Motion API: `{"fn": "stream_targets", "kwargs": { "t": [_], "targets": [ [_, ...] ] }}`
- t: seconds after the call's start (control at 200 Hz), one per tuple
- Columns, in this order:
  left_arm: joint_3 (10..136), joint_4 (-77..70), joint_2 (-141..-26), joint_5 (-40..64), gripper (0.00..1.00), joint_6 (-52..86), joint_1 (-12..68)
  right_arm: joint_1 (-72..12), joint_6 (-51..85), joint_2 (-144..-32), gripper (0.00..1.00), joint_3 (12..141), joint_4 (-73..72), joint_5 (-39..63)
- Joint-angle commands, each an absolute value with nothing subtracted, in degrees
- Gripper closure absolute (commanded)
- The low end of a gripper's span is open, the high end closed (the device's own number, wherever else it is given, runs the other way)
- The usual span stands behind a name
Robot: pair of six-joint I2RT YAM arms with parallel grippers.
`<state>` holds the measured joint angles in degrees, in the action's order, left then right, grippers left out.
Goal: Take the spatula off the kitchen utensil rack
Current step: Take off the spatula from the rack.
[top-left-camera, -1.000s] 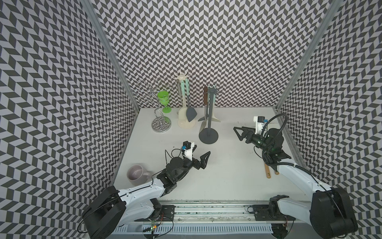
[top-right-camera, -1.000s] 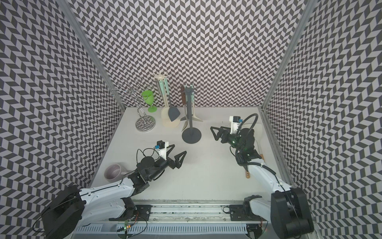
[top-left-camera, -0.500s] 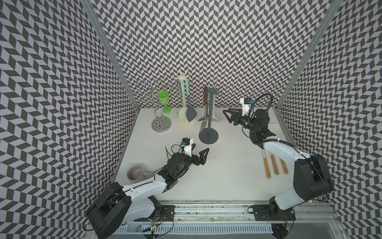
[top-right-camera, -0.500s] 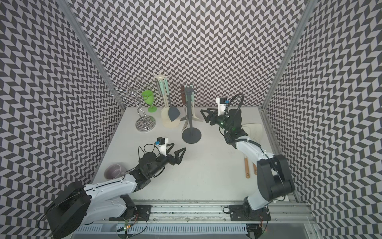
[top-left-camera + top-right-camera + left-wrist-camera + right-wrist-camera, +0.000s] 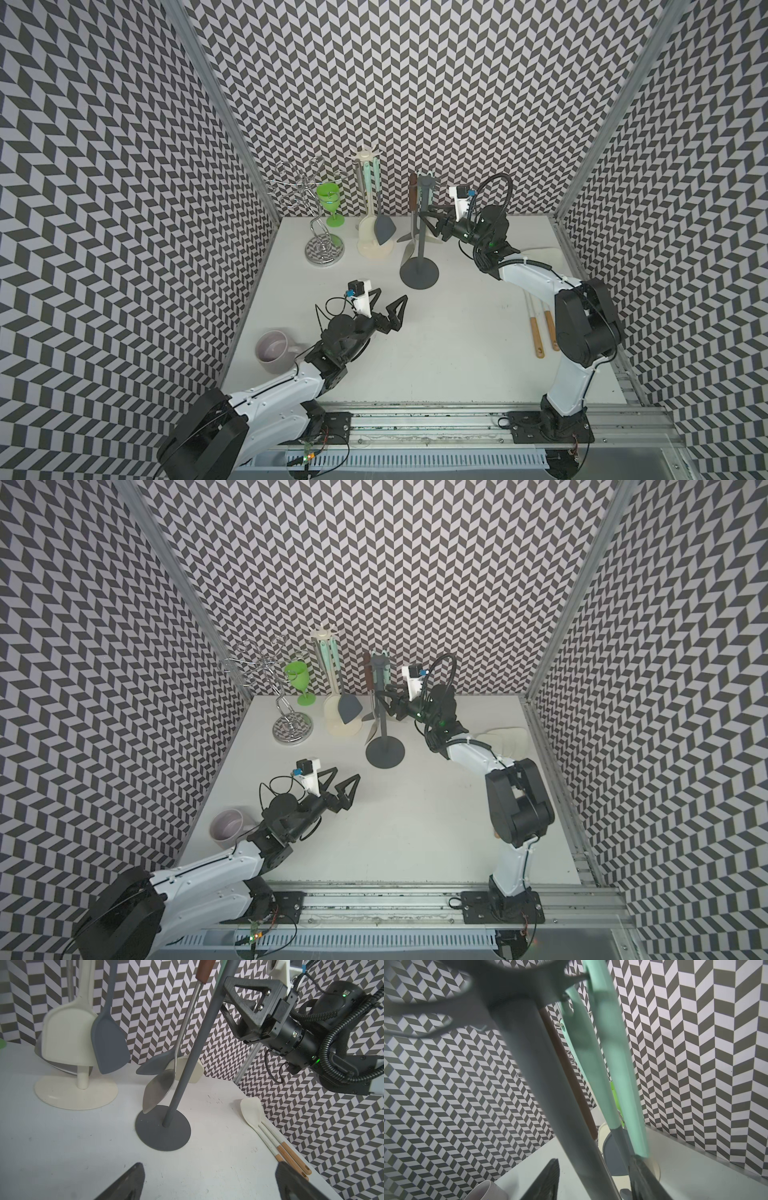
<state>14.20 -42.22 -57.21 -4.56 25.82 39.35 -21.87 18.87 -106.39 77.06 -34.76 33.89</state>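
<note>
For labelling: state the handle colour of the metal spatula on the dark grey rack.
Metal spatula's handle: reddish brown, best in the left wrist view.

Top views: one stereo head, set high above the front rail [image 5: 415, 420], pitched down toward the rear wall [image 5: 415, 104]. It sits far off and wide. Both top views take in the whole table [image 5: 457, 332] with nearly the same framing.

Left wrist camera: low over mid-table, facing the back and rolled to one side, at middle range. It gives you the grey rack [image 5: 188, 1053] from pole to base, the cream rack [image 5: 76, 1093] and the right gripper [image 5: 223, 994] at the pole. This back strip also shows in the top views.

Right wrist camera: pressed close to the same pole, looking up along it to the hooks. The nearest parts are blurred.
</note>
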Motion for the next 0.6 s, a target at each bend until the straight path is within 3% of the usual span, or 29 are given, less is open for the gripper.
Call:
{"fn": "stream_targets", "kwargs": {
  "t": [0.0,0.255,0.596],
  "targets": [
    [13.0,-44.8,-54.8,-7.4,0.00,24.3,39.2,-21.7,17.0,-107.5,0.46,78.5,-38.4,33.9],
    [10.6,-47.1,-51.6,-8.6,0.00,24.2,39.3,-21.1,13.5,-102.8,0.39,72.4,-40.0,34.7],
    [16.4,-45.8,-61.3,0.0,0.00,23.0,40.3,-18.2,14.6,-101.3,0.42,70.7,-41.2,36.5]
  ]
}}
